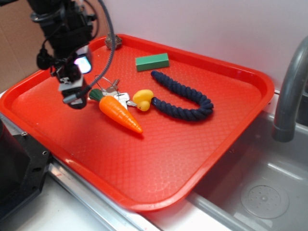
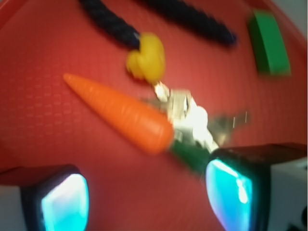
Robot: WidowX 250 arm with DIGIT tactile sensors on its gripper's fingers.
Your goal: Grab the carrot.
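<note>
From the exterior view my gripper [image 1: 77, 98] hangs open just at nine o'clock of the carrot [image 1: 120, 113] on the red tray [image 1: 202, 159], while on the wrist view, blurry, I'd centre over its thick end before closing.

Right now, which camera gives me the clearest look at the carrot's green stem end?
The exterior view: the carrot lies sharp and whole, its green stem beside the keys, with the gripper just left of it. The wrist view shows the carrot large but blurred, its stem partly behind a finger.
</note>
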